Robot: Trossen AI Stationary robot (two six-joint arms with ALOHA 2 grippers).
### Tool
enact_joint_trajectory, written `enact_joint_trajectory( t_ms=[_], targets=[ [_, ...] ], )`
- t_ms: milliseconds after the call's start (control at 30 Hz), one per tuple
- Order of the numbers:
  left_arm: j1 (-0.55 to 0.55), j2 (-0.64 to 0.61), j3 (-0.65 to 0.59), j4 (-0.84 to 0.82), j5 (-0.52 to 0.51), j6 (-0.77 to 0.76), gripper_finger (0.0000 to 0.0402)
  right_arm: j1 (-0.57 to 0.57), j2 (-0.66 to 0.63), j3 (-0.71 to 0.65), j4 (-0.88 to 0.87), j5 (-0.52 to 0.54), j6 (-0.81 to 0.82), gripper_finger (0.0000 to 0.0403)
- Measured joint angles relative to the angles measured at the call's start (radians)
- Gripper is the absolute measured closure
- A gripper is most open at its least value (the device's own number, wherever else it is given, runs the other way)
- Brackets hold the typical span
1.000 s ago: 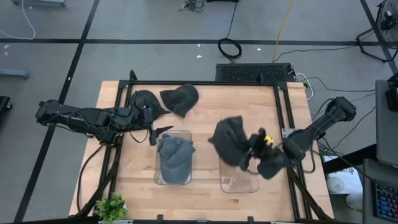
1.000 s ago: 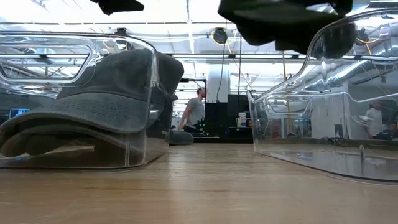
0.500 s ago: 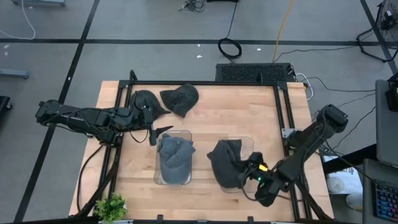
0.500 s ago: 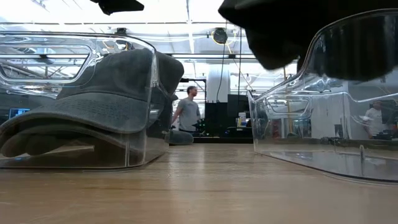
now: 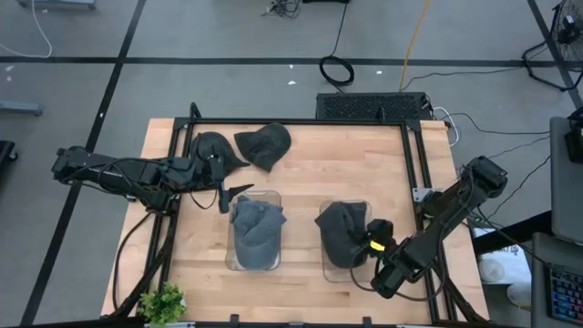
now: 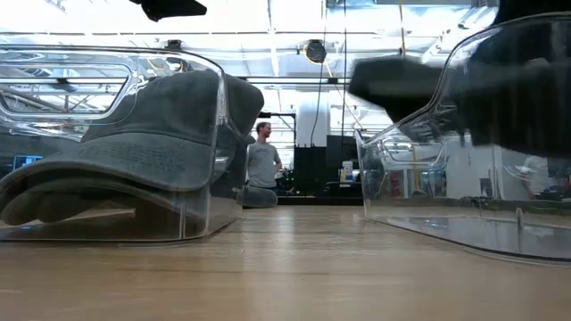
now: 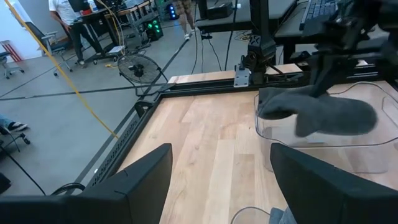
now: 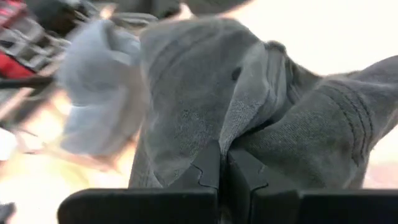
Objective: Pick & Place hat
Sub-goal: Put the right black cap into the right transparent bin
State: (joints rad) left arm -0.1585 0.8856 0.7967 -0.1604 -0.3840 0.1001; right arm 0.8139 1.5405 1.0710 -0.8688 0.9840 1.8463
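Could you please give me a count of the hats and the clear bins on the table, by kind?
Hats: 4 — two loose, one in the left bin, one held by the right gripper over the right bin.
Clear bins: 2.
Total: 6

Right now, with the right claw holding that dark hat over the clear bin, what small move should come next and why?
Probably lower a little and open. The right claw is shut on the dark hat, which already lies over the right clear bin; the low view shows it still above the bin's rim, partly out past its left side. Releasing should drop it in. The left claw waits open near the table's far left.
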Motion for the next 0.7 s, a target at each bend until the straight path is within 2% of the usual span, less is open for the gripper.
enact_joint_trajectory(
  t_ms=[133, 233, 400, 700],
  targets=[
    [0.0, 0.0, 0.0, 0.0, 0.0, 0.0, 0.0117, 0.0, 0.018, 0.0, -0.116, -0.072, 0.085, 0.0403],
    [0.0, 0.0, 0.0, 0.0, 0.0, 0.0, 0.0122, 0.0, 0.038, 0.0, -0.125, -0.106, 0.103, 0.0403],
    [0.0, 0.0, 0.001, 0.0, 0.0, 0.0, 0.0127, 0.0, 0.06, 0.0, -0.097, -0.177, 0.056, 0.0403],
    [0.0, 0.0, 0.001, 0.0, 0.0, 0.0, 0.0115, 0.0, 0.057, 0.0, -0.093, -0.185, -0.031, 0.0395]
  ],
)
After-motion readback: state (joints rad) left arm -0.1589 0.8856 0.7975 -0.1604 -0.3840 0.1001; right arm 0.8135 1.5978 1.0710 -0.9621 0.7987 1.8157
